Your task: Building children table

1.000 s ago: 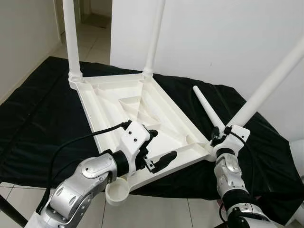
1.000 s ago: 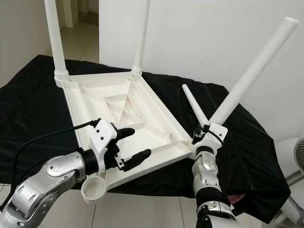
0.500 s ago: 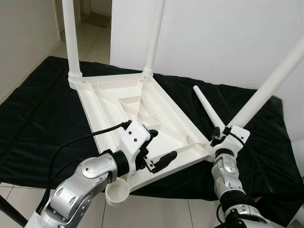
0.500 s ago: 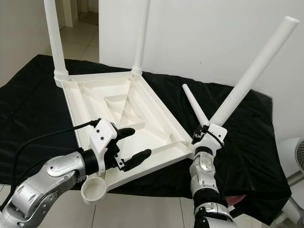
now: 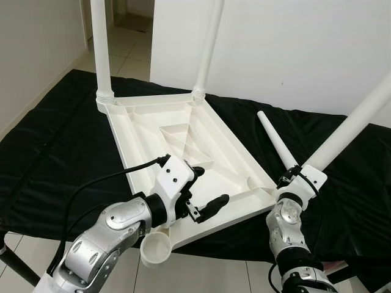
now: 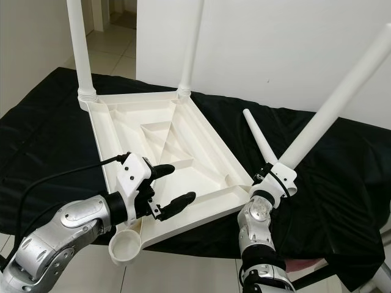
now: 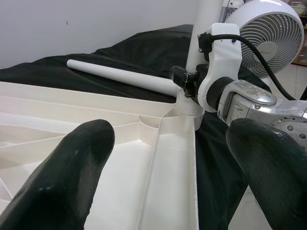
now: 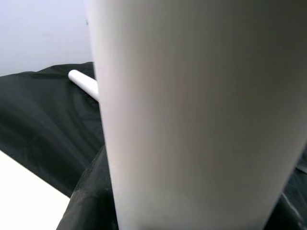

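Compared with one second ago, the whole picture has shifted, so I think mostly the head camera moved; the right arm also sits a little lower against the table corner, and the third leg stands the same way as before.

The upside-down white table top (image 5: 183,143) lies on the black cloth (image 5: 55,152), with two legs (image 5: 101,49) standing upright in the far corners. My right gripper (image 6: 276,177) holds the third leg (image 6: 333,110) near its lower end, just at the near right corner of the table top. I cannot see its fingers, so I cannot tell if they press the leg. The long axis of this leg runs up and away to the right in the head views, but it stands about upright like the far two. I judge it is already in the corner socket (image 7: 188,106) and is being screwed in.

My left gripper (image 5: 204,195) is spread wide and holds nothing; it hovers over the near edge, forearm coming from the lower left. The near left socket (image 5: 157,249) is unfilled, and the loose leg (image 5: 276,143) lies on the cloth nearer to the right arm.
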`<state>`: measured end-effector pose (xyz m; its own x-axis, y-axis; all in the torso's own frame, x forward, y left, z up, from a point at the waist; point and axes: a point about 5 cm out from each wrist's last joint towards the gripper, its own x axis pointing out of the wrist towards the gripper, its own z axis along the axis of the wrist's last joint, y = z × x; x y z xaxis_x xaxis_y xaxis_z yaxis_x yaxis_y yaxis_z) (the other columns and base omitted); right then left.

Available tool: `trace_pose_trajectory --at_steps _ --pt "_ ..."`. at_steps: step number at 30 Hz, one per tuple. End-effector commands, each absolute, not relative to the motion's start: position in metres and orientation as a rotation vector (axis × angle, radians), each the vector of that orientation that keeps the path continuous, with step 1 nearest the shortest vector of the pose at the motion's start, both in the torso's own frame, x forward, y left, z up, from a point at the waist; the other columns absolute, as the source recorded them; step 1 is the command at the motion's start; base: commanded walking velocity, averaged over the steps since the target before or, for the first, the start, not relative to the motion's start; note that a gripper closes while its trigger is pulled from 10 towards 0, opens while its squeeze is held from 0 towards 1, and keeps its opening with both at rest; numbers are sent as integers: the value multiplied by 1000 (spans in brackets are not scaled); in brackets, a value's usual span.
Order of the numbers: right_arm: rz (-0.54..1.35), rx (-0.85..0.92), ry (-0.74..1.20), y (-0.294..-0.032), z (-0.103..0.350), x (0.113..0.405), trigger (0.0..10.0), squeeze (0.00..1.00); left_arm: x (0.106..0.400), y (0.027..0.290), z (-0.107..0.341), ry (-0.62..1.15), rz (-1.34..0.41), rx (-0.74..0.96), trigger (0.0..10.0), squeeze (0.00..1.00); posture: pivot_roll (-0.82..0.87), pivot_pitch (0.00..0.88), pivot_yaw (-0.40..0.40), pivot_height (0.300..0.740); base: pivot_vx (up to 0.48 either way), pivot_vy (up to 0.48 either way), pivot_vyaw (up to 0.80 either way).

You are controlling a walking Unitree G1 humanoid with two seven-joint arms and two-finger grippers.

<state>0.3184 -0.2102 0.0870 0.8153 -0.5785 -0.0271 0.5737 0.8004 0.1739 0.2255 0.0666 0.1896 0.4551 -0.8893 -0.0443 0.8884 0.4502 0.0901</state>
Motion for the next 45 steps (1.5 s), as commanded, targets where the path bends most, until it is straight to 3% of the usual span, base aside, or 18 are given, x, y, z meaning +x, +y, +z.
trace_pose_trajectory --at_steps 1,15,16,25,26,28,29,30,45 --pt "-658 171 137 -217 53 301 10000 0 221 62 190 -4 -1149 98 10000 0 69 0 -127 740 0 0 0" --pt "-625 169 78 -219 66 309 10000 0 221 61 189 -5 -1151 97 10000 0 75 0 -135 740 0 0 0" --pt "-618 184 72 -220 67 309 10000 1000 221 61 189 -5 -1151 96 10000 0 75 0 -134 740 0 0 0" --pt "-606 199 56 -222 67 309 10000 1000 221 61 189 -7 -1154 95 10000 0 71 0 -130 740 0 0 0" --pt "-597 195 54 -222 68 309 10000 867 221 61 189 -7 -1156 93 10000 0 71 0 -130 740 0 0 0" --pt "-590 192 53 -222 68 309 10000 867 221 60 189 -8 -1156 92 10000 0 71 0 -130 740 0 0 0" --pt "-586 189 50 -223 69 309 10000 549 221 60 189 -8 -1157 92 10000 0 71 0 -130 740 0 0 0" --pt "-572 182 41 -223 70 310 10000 0 221 60 189 -8 -1158 91 10000 0 68 0 -130 740 0 0 0" --pt "-388 104 -26 -221 81 315 10000 0 221 58 190 -12 -1158 91 10000 0 64 0 -134 740 0 0 0"
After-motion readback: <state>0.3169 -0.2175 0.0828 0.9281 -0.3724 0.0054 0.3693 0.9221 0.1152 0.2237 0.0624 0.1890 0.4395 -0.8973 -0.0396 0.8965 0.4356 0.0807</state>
